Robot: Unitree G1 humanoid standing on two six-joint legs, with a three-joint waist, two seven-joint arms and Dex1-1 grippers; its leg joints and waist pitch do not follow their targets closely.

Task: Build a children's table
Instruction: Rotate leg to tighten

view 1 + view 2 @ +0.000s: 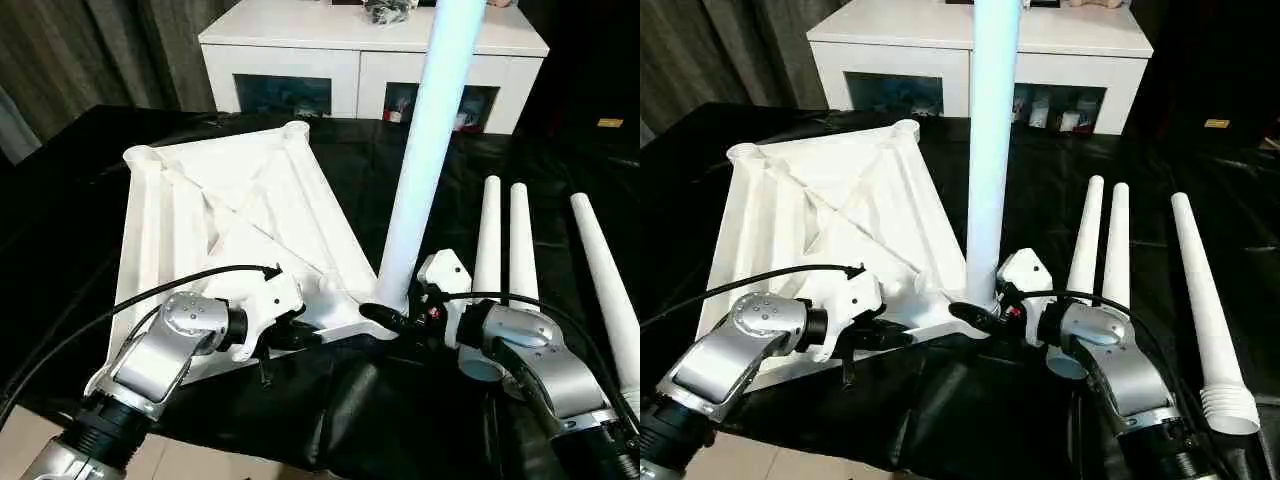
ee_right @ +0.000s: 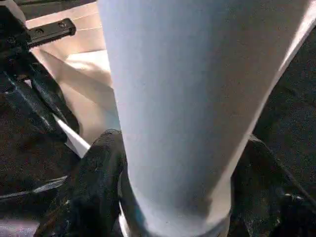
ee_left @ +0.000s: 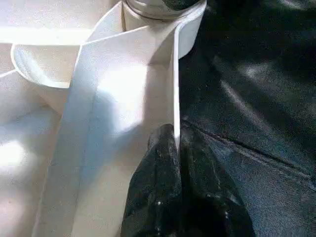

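The white tabletop (image 1: 230, 200) lies ribbed side up on the black cloth. One white leg (image 1: 425, 150) stands upright in its near right corner socket. My right gripper (image 1: 392, 312) is at that leg's base. In the right wrist view its two black fingers (image 2: 94, 187) press against both sides of the tube. My left gripper (image 1: 300, 335) is shut on the tabletop's thin near rim (image 3: 175, 98), just left of that socket. Three loose legs (image 1: 1085, 240), (image 1: 1117, 250), (image 1: 1205, 300) lie side by side on the cloth to the right.
A white cabinet (image 1: 370, 50) with glass-fronted shelves stands behind the work area. The black cloth (image 1: 560, 170) covers the whole surface and folds over its near edge. Dark curtains hang at the back left.
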